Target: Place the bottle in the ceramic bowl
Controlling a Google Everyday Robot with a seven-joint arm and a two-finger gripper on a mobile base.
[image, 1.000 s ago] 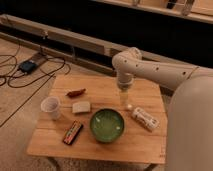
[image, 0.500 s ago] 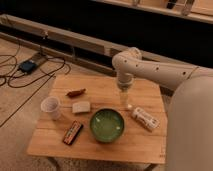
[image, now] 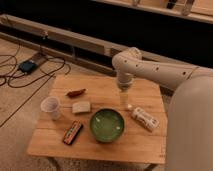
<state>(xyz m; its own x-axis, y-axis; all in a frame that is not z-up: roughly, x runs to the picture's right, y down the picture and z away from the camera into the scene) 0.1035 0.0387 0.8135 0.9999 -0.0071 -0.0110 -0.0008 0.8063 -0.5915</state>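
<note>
The bottle, small and white with a pale label, lies on its side on the wooden table, right of the ceramic bowl. The bowl is round, green and empty, near the table's front middle. My gripper hangs from the white arm above the table, just behind the bowl's right rim and left of the bottle's near end. It holds nothing that I can see.
A white paper cup stands at the table's left. A pale rectangular block, a reddish-brown item and a dark snack bar lie left of the bowl. Cables lie on the floor at left.
</note>
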